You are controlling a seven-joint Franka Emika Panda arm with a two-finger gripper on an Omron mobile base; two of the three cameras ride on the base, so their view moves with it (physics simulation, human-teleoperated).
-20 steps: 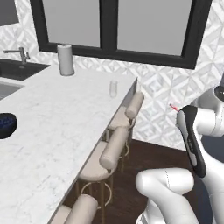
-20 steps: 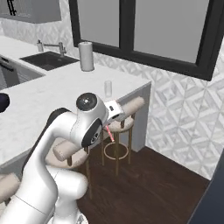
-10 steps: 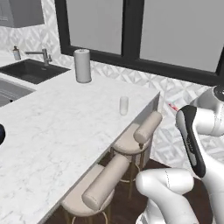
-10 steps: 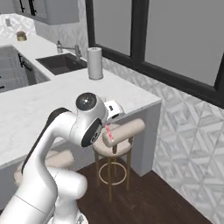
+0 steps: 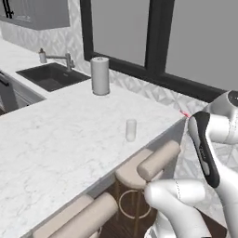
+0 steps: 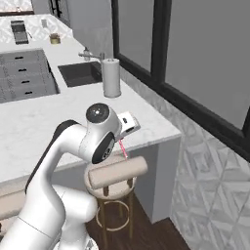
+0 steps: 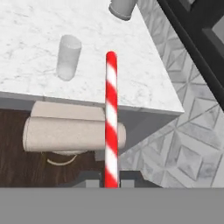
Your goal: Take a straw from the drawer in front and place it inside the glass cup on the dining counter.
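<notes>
Pincer (image 7: 111,183) clamped on straw (image 7: 111,118), off surface (image 5: 56,139) corner edge; glass cup (image 5: 131,129) near that edge, apart from straw.

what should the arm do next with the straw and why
Probably carry the straw over the counter toward the glass cup. The gripper holds it, but it hangs beyond the dining counter edge, above the stool, with the cup off to one side.
</notes>
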